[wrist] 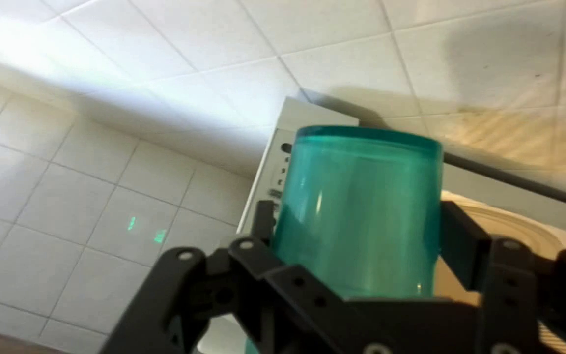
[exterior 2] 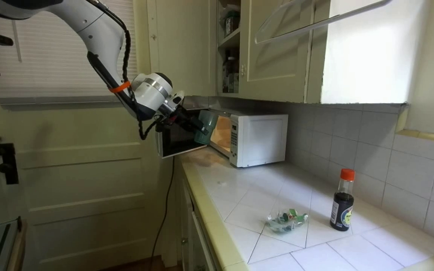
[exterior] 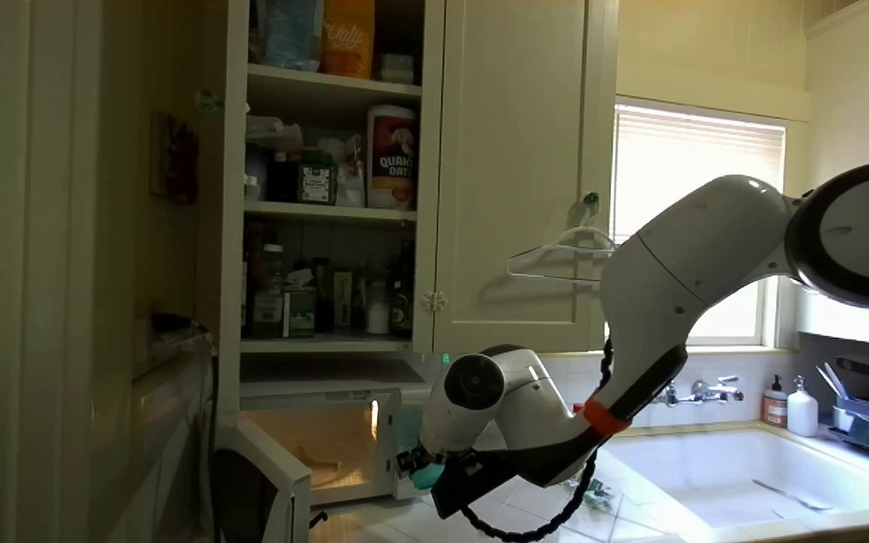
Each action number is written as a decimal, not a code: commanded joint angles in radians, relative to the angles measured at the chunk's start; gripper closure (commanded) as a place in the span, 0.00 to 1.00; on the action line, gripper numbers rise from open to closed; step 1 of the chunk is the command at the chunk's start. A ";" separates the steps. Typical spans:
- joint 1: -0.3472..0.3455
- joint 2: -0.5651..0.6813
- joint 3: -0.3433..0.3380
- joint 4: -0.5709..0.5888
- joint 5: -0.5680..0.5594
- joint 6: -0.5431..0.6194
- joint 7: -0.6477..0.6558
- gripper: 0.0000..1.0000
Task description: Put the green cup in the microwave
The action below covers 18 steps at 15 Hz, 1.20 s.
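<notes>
The translucent green cup is between the two fingers of my gripper in the wrist view, with a finger at each side. The fingers appear shut on it. In an exterior view the cup is held slightly tilted, above the counter and in front of the microwave's opening. In an exterior view it is partly hidden behind my gripper. The white microwave stands on the counter with its cavity lit. Its door is swung open. The turntable shows beside the cup in the wrist view.
Wall cabinets hang above the counter, one open with stocked shelves. A clear hanger hangs from a cabinet knob. A red-capped bottle and a plastic packet stand on the tiled counter. A sink is farther along.
</notes>
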 commanded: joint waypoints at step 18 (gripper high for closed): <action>0.059 0.374 0.000 0.474 0.121 -0.065 -0.308 0.19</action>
